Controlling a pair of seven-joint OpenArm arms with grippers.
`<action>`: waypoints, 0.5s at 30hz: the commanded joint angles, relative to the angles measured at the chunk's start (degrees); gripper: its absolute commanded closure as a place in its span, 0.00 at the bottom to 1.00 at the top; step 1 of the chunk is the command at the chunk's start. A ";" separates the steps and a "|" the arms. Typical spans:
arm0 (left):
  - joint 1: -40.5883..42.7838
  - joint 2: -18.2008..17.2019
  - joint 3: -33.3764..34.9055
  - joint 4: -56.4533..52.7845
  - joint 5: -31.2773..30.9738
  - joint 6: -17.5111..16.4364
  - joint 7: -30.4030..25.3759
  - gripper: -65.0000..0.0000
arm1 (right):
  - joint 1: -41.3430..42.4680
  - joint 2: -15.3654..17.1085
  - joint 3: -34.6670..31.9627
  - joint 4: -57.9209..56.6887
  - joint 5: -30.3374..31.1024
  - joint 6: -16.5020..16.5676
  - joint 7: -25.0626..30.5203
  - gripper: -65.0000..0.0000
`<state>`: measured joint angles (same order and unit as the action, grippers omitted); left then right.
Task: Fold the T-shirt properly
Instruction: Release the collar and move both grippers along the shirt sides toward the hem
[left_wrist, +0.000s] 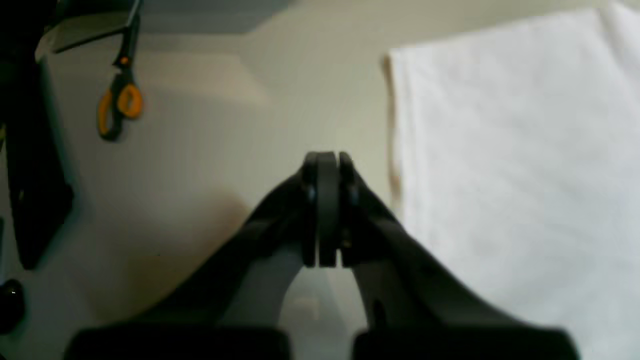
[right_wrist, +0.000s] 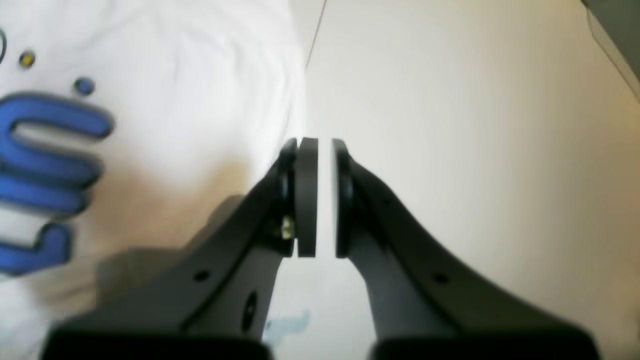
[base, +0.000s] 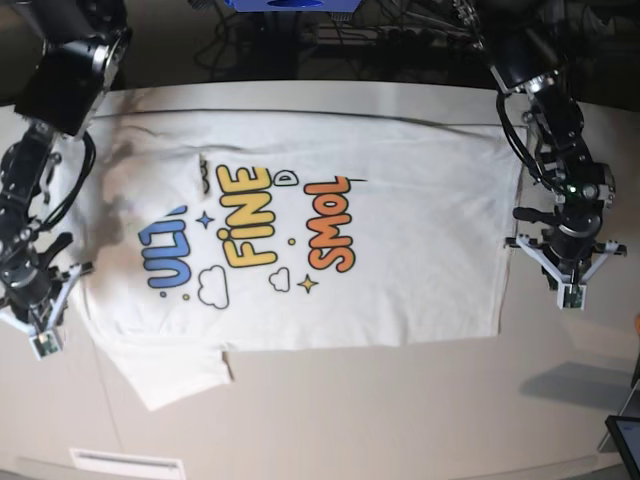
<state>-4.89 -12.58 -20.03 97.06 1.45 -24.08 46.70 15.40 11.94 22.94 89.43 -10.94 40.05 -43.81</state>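
Shirt count: one T-shirt (base: 300, 230), print up; left tool (left_wrist: 327, 210) pressed closed; right tool (right_wrist: 320, 200) narrowly parted, empty.

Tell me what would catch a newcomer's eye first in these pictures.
The T-shirt dominates: partly folded, print up, across the middle of the table, its blue, yellow and orange lettering turned sideways in the base view. Next, the two grippers off its ends: the left gripper past one edge with fingers together, the right gripper at the opposite edge with a narrow gap. Orange-handled scissors show in the left wrist view.
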 joint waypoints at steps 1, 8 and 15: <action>-2.19 -1.71 -0.06 -0.84 0.08 0.38 -1.20 1.00 | 3.28 1.29 -1.44 -2.00 0.43 -0.05 0.96 0.92; -10.98 -6.72 0.30 -14.02 -0.53 0.30 -1.38 1.00 | 16.82 3.66 -5.66 -23.98 0.52 -0.05 5.79 0.92; -12.83 -9.79 9.35 -22.20 0.88 0.30 -9.82 1.00 | 27.63 5.07 -5.22 -46.13 0.79 -0.05 12.91 0.72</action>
<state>-16.64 -21.17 -10.28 74.08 1.76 -24.47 37.65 41.01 16.16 17.47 42.22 -10.61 40.36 -31.83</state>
